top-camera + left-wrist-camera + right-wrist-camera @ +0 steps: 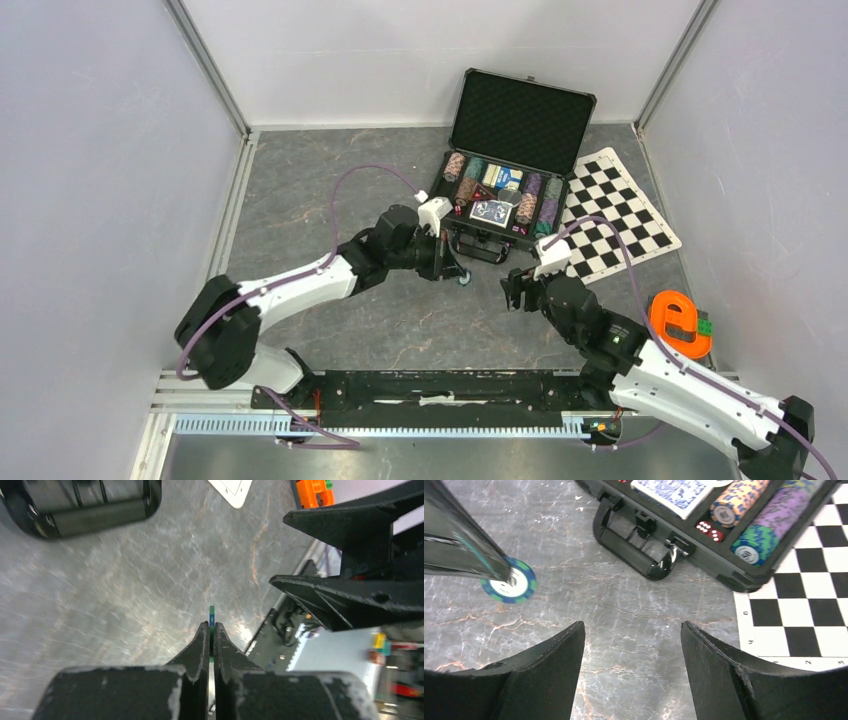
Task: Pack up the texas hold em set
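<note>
Chip [509,583] pinched in left hand [211,626], right hand [631,626] spread near case [714,566]

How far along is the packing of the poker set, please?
Mostly done: rows of chips, a blue card deck and red dice already sit in the open case. In hand: the left gripper pinches one blue-green chip just in front of the case; the right gripper is open and empty. Left: slot that chip in and close the lid.
</note>
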Robot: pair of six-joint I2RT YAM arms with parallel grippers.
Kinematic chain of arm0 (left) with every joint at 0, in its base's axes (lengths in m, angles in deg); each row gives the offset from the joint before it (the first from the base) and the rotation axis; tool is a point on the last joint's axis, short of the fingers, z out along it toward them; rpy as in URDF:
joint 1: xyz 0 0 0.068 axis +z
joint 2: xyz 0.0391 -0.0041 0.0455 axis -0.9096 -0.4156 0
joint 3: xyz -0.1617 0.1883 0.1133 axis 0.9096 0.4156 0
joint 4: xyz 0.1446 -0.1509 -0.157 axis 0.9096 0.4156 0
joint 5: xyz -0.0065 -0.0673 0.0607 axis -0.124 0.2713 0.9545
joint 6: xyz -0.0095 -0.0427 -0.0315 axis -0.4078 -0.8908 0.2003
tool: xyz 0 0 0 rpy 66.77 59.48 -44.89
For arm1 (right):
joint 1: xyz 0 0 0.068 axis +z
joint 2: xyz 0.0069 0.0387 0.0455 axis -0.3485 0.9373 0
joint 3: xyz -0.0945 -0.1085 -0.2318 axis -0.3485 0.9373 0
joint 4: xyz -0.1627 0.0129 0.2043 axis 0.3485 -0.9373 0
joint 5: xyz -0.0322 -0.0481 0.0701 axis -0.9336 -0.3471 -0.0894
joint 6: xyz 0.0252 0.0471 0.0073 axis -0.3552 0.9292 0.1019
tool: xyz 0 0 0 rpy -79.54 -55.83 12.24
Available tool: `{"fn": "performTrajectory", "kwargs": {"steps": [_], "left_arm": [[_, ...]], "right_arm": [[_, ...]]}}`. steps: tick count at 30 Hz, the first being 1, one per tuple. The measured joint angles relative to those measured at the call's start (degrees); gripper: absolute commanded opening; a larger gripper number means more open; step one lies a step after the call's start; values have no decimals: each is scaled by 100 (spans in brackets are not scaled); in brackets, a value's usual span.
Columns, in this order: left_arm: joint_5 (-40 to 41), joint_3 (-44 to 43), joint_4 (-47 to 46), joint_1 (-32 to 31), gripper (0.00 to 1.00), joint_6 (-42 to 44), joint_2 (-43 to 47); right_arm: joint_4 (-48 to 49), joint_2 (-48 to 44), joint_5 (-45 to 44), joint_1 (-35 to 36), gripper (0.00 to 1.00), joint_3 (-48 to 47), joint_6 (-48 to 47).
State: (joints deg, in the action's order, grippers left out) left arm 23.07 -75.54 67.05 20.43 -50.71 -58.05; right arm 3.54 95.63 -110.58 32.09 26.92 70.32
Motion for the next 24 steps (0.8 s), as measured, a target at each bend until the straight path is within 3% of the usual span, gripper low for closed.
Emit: {"fn": "performTrajectory", "kwargs": {"steps": [3, 11, 18, 24], "left_arm": [[605, -214, 175, -229, 2, 719, 339], [994, -566, 297, -616, 2, 3086, 273], [767, -678, 391, -636, 2, 5038, 153], [455, -1617, 763, -638, 2, 6109, -879]], "right_arm": [[-68, -343, -256, 0, 73, 87, -39], [-138, -1290, -863, 2, 84, 122, -376], [-188, -1849, -1316, 2, 87, 122, -551], [-525, -1906, -2247, 2, 96, 2, -339]]}}
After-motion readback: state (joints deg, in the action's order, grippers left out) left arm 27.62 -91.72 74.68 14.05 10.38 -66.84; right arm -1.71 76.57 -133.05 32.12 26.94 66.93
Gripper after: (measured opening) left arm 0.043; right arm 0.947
